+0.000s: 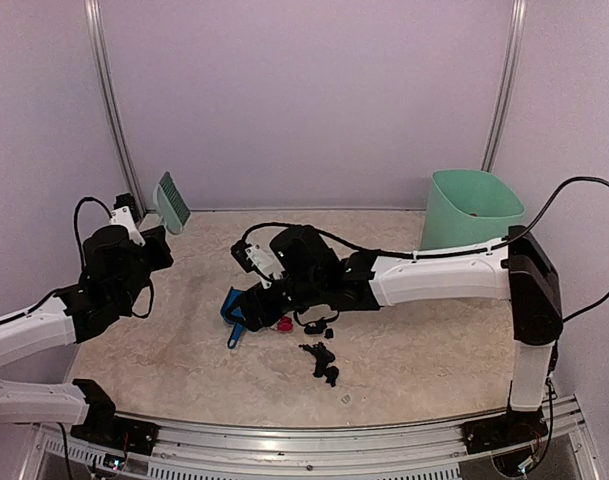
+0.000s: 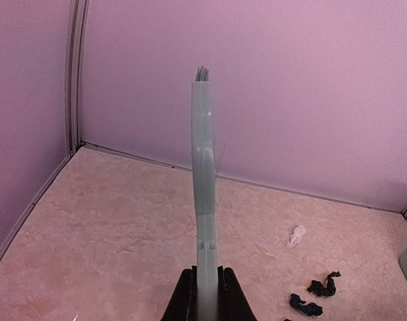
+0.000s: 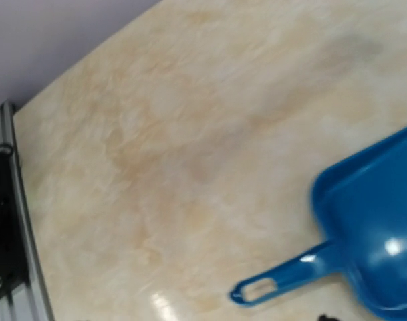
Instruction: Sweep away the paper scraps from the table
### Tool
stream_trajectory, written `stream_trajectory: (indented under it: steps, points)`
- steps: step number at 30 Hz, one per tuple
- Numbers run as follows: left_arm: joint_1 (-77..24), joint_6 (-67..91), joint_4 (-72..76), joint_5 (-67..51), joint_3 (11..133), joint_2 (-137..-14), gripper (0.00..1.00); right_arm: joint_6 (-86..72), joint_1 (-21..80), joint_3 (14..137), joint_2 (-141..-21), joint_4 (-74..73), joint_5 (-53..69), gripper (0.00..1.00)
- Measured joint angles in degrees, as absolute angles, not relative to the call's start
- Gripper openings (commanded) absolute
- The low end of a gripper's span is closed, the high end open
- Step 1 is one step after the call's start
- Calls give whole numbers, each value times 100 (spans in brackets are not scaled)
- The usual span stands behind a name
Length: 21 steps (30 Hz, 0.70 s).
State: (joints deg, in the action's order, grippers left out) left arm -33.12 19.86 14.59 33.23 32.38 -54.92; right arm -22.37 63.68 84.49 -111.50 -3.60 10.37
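Paper scraps lie on the beige table (image 1: 164, 340): black bits (image 1: 322, 358) in front of centre, a pink-red one (image 1: 284, 323) beside the blue dustpan (image 1: 234, 308), and a small white one (image 1: 346, 398) near the front. My left gripper (image 2: 204, 294) is shut on the green hand brush's handle (image 2: 204, 174) and holds it up at the far left (image 1: 170, 203). A white scrap (image 2: 296, 235) and black scraps (image 2: 322, 287) show on the table beyond it. My right gripper (image 1: 256, 303) hovers over the dustpan (image 3: 373, 227). Its fingers are out of the right wrist view.
A tall mint-green bin (image 1: 469, 210) stands at the back right corner. Purple walls close the back and sides. A metal rail (image 1: 314, 435) runs along the front edge and also shows in the right wrist view (image 3: 6, 221).
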Motion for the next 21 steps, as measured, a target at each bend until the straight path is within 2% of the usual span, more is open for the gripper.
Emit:
stream_trajectory:
  steps: [6,12,17,21]
  points:
    - [-3297,2047,1413,3369,3114,-5199,0,-2580,6578,9406,-12070,-930,1017,78]
    - [-3280,2080,1404,3371,2895,-4882,0,-3068,6628,9789,-12534,-1444,707,81]
    - [-3280,2082,1406,3365,2853,-4748,0,-3411,6628,9800,-12711,-1568,550,98]
    - [-3280,2082,1406,3336,2853,-4748,0,-3640,6626,9900,-12890,-1608,478,100]
